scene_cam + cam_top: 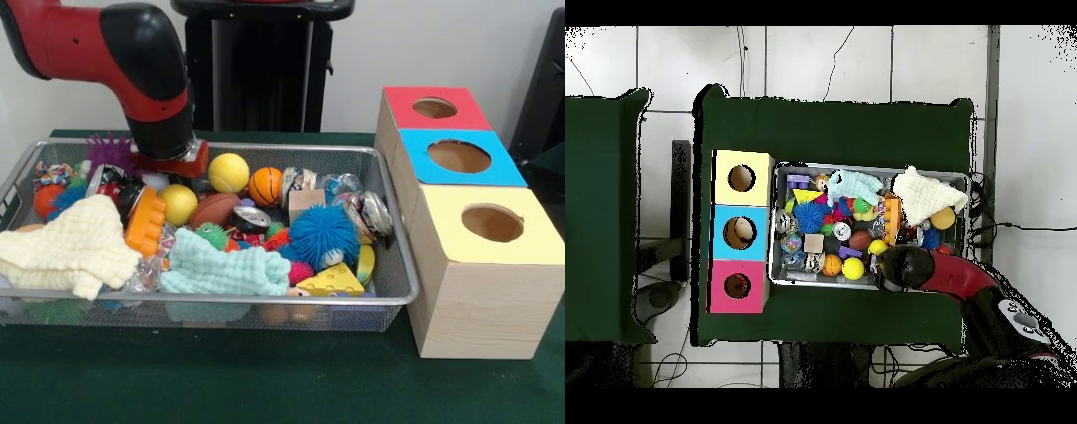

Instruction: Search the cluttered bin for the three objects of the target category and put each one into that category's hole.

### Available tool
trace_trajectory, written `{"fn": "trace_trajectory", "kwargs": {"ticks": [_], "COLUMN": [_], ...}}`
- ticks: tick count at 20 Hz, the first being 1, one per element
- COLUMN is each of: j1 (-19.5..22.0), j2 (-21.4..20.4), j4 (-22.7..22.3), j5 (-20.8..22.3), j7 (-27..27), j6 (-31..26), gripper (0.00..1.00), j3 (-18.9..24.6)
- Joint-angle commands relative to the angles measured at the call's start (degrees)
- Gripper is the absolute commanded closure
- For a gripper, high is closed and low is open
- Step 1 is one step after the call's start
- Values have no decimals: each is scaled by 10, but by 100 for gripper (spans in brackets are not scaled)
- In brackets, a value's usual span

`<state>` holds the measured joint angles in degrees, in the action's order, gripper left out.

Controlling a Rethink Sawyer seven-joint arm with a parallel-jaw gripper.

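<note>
Behind the orange toy (146, 223), the gripper (168, 163) sits in the bin (388, 291); jaws hidden, state unclear.

In the front view a wire bin (388, 296) sits on the tabletop (265, 389) with a row of three boxes (477, 291) just beside its right end, each with a hole in its top, running from near to far. Inside the bin, a folded cloth (75, 247) lies at the left, a second cloth (221, 269) lies along the near wall, and a spiky ball (322, 234) sits right of centre with a wedge toy (331, 283) before it. Two smooth balls (229, 172) and a basketball (265, 185) lie toward the far wall, and the arm (150, 79) comes down over the bin's far left part.
</note>
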<state>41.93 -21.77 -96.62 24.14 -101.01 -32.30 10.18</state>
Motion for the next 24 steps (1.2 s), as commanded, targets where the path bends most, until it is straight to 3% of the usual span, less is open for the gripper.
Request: {"fn": "trace_trajectory", "kwargs": {"ticks": [1, 5, 11, 18, 24], "j1": [41, 40, 34, 21, 20], "j2": [36, 19, 21, -50, -41], "j4": [142, 154, 206, 208, 262], "j5": [30, 51, 73, 92, 102], "j7": [93, 112, 155, 146, 192], "j6": [40, 14, -68, -146, -212], "gripper": [100, 100, 100, 100, 100], "j3": [79, 90, 113, 103, 123]}}
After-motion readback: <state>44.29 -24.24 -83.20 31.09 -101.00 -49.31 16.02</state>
